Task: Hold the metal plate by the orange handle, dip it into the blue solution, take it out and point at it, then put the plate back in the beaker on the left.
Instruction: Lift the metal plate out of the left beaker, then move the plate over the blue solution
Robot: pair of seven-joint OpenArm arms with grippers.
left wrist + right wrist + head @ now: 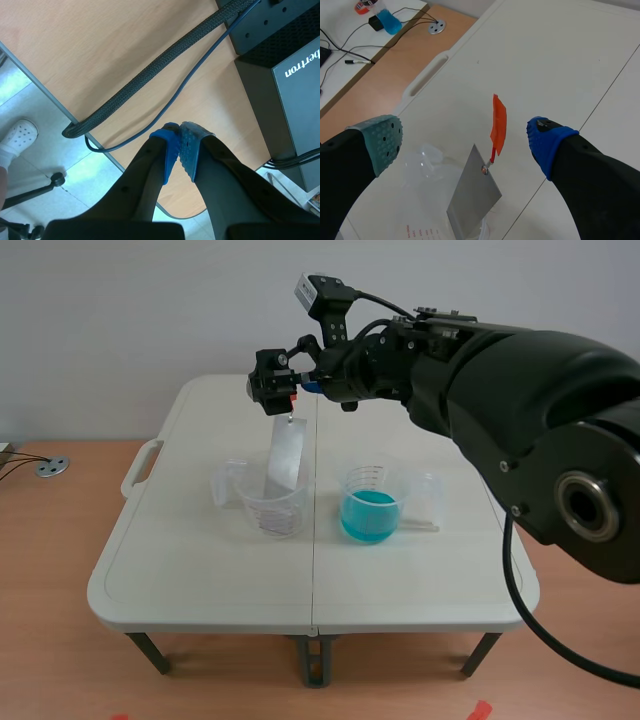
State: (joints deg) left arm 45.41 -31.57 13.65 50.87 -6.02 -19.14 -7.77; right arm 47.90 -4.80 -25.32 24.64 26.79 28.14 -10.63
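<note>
Leaning plate: the metal plate (285, 462) stands tilted in the left beaker (250, 502), its lower edge inside and its upper end well above the rim
Orange handle: the orange handle (498, 124) rises on a thin stem from the middle of the plate's top edge, between the right hand's fingers and touching neither of them
Right hand: the right hand (464, 134) hangs over the left beaker with its fingers spread wide and nothing held; the grey-green pad (382, 140) is on one side of the handle, the blue pad (545, 142) on the other
Right arm: the right arm (520, 390) comes in from the right and reaches past the middle of the white bench (200, 580)
Blue solution: the blue solution (368, 518) fills the lower part of the right beaker (372, 480), which stands near the left beaker without touching it
Left hand: the left hand (179, 131) has its fingers pressed together on nothing, over a wooden surface (100, 50) crossed by a braided black cable (165, 62), with a black box (280, 30) beside it
</note>
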